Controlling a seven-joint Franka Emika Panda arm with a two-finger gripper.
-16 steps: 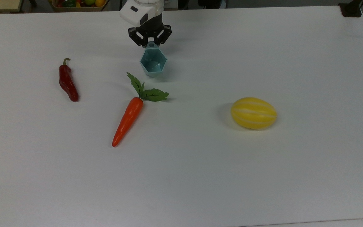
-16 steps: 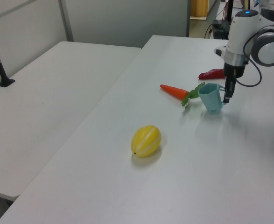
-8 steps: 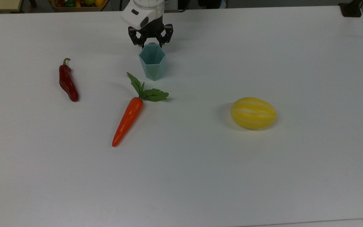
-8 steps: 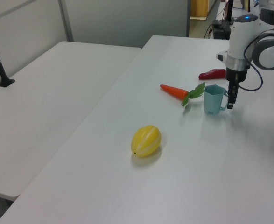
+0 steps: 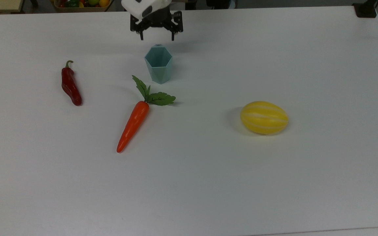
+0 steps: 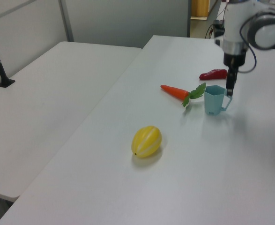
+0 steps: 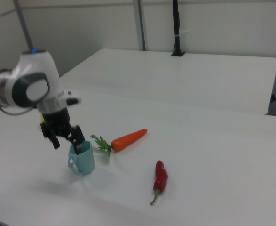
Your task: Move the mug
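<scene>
On the white desk [image 5: 274, 183], upright teal mug [image 5: 158, 68] just past the carrot [image 5: 133, 125] leaves in the top view, red chili [image 5: 70, 85] off toward the top view's left, yellow melon [image 5: 263, 117] well apart. End effector [image 5: 156, 36] above the mug's handle side, fingers spread apart, gripping nothing

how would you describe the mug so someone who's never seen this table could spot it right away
Start at the robot's hand at the far edge of the white table in the top view; the mug stands upright just in front of it, beyond the carrot and its leaves. It is the only pale teal thing there, a small six-sided open cup, while its neighbours are all toy produce.
</scene>
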